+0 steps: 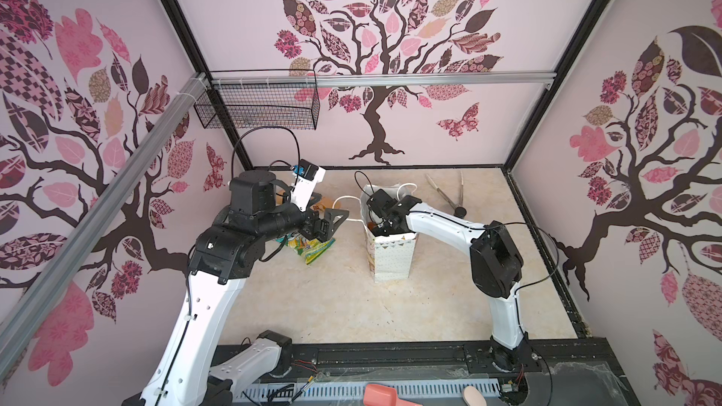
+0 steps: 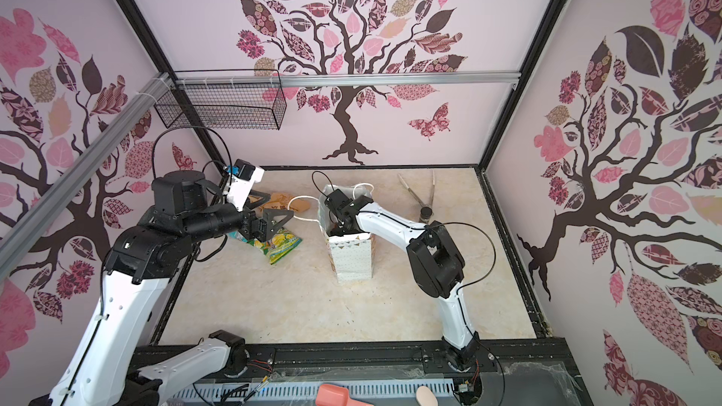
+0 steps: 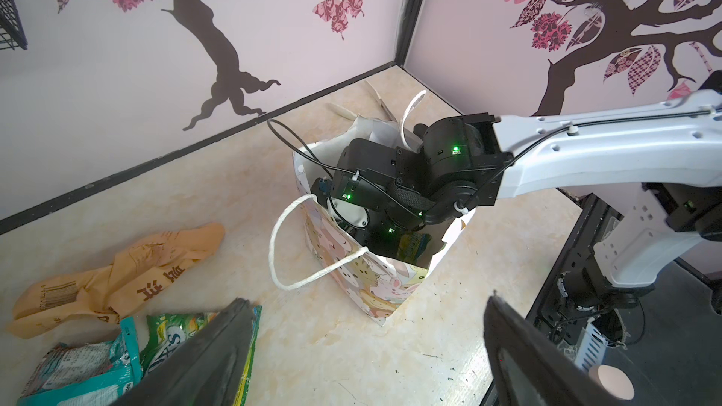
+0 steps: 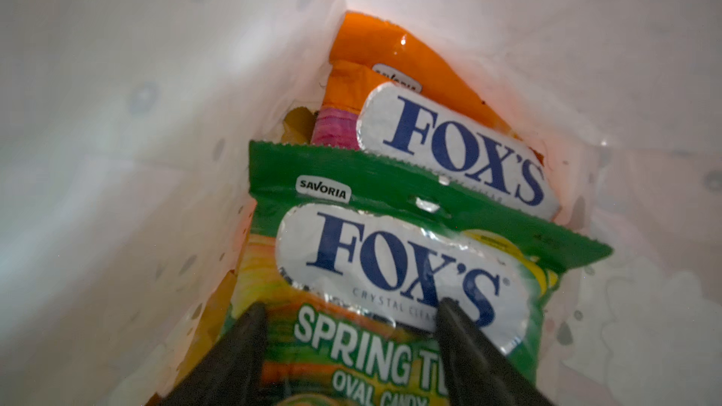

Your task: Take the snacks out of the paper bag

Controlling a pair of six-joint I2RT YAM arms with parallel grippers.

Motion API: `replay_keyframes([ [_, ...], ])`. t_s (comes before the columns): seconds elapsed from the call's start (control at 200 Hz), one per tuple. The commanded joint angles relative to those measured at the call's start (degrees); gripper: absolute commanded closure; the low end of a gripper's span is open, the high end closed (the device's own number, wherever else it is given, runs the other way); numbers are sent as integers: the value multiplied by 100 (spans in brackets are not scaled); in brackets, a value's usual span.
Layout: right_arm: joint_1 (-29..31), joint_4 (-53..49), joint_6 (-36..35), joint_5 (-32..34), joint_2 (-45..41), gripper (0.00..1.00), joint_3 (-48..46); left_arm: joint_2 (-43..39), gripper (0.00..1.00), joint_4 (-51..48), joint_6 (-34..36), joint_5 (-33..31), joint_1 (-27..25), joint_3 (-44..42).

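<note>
Nearest me, at the front edge in both top views, lie one pink scoop (image 1: 381,394) and one pale oval piece (image 1: 474,397). Past them I have two arms over the table (image 1: 332,306).

My left gripper (image 1: 331,224) hangs wide open and empty above three snacks (image 2: 279,246) lying out to the left of the bag. They are one green-and-yellow packet (image 1: 312,248), one teal packet (image 3: 82,365) and one tan-orange packet (image 3: 117,279) with dark characters. The top views hide most of the teal and tan-orange ones behind the left arm (image 1: 211,306). The left wrist view shows all three together.

One paper bag (image 1: 390,261) stands upright mid-table with two rope handles (image 3: 281,251), and my right arm (image 1: 441,220) reaches down into its mouth. Only the right wrist view sees inside, where two more lie: a green packet (image 4: 390,267) in front and an orange packet (image 4: 410,83) behind it. There the right gripper (image 4: 351,345) has its jaws apart, tips over the green packet's face. I cannot tell whether they touch it.

Farther back the top views show one pair of tongs (image 1: 449,193). One wire basket (image 1: 258,107) hangs high at the back wall (image 1: 508,130).
</note>
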Motion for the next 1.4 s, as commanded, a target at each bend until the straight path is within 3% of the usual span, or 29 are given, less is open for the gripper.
replay_keyframes([
  [0.0, 3, -190, 65, -31, 372, 37, -204, 5, 6, 48, -41, 47, -20, 127],
  [0.53, -7, -92, 86, 74, -286, 100, -148, 2, 6, 123, -84, -25, -31, 68],
  [1.395, -14, 341, 357, 508, -2024, 100, 343, -9, 6, 250, -169, -201, -31, -3],
])
